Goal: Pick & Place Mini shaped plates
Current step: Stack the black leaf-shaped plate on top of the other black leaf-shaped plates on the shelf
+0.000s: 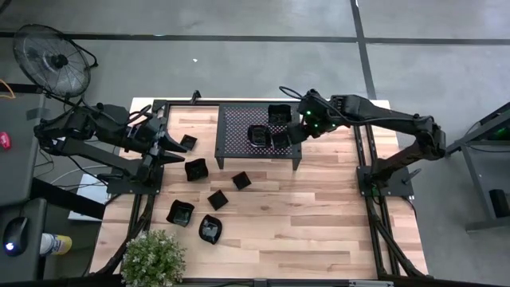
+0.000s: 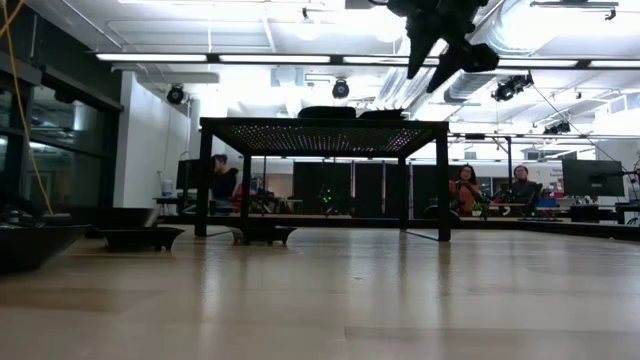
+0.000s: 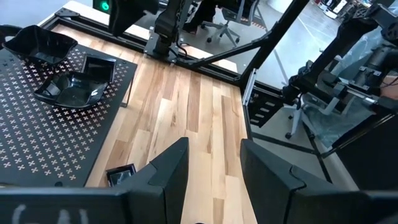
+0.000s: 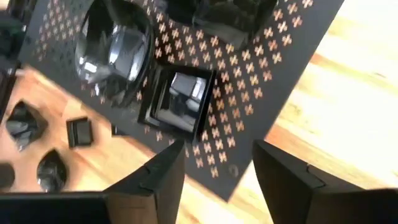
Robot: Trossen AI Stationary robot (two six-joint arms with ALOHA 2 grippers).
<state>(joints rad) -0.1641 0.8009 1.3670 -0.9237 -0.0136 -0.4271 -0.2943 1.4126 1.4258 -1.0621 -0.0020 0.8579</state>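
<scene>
- Right gripper: hovers over the right edge of the perforated rack; jaws partly open, holding nothing (right wrist view shows a clear gap between the fingers).
- Left gripper: hangs above the table's left side, beside the rack's left edge; jaws parted, nothing between them.
- Rack contents: three mini shaped plates at its right half, a square plate just beside a rounded plate, a third near the far edge.
- Table: six plates lie loose left of and in front of the rack, apart from each other, e.g. and.
- Open room: the table's right and front portions are bare wood; a potted plant stands at the front-left corner.
</scene>
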